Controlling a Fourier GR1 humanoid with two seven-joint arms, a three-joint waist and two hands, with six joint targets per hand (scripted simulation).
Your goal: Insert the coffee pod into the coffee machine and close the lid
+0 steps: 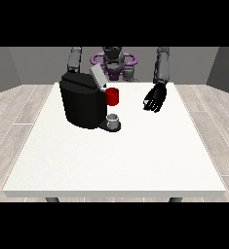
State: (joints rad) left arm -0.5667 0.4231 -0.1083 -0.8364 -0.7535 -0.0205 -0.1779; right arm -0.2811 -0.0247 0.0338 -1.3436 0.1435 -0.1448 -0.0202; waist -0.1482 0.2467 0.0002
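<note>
A black coffee machine (82, 103) stands on the white table (116, 160), left of the middle. Its grey lid (97, 76) is tilted up and open. A red round holder (112, 96) sticks out from the machine's side that faces the view's right. Below it, a small grey cup stands on the machine's base plate. The hand at the view's right (154, 99) hangs over the table to the right of the red holder, apart from it, with relaxed fingers and nothing in it. The other arm (74, 59) drops behind the machine, which hides its hand.
The robot's body (114, 62) is behind the table's far edge. Bare tabletop spreads in front of the machine and to its right. Wooden floor (18, 112) surrounds the table.
</note>
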